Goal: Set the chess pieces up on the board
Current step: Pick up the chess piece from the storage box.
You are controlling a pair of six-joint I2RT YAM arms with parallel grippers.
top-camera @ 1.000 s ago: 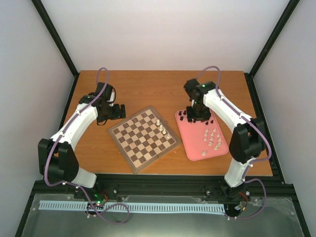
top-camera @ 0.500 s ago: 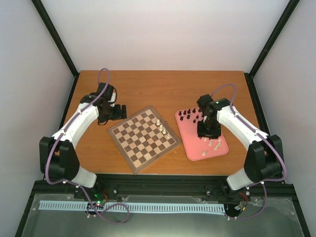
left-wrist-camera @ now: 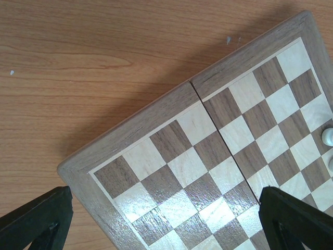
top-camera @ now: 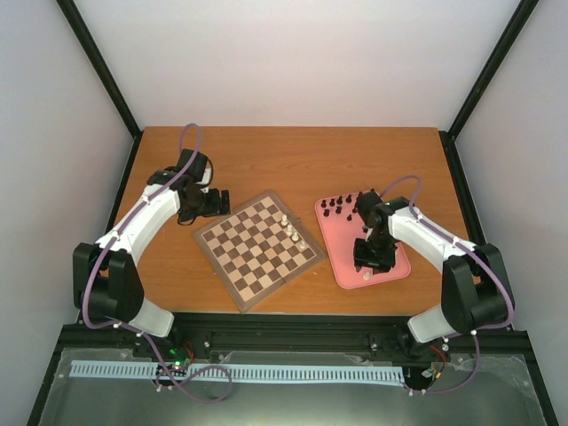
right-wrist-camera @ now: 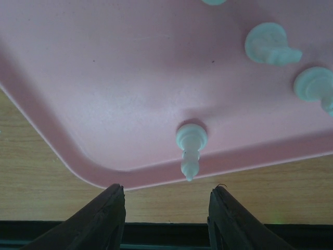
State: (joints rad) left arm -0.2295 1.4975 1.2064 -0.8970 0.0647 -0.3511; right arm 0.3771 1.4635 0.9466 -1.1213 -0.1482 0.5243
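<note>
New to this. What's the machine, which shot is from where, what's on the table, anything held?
Two white robot arms are bolted at the table's near edge. The wide picture is from a fixed camera above and behind them: left arm on the left, right arm on the right. The two close-ups are from a camera on each wrist. On the wooden table lie a chessboard with a few white pieces on it and a pink tray holding black pieces and more white ones. The left fingers are open near a board corner. The right fingers are open over the tray's near corner, near one white piece. Nothing is held.
</note>
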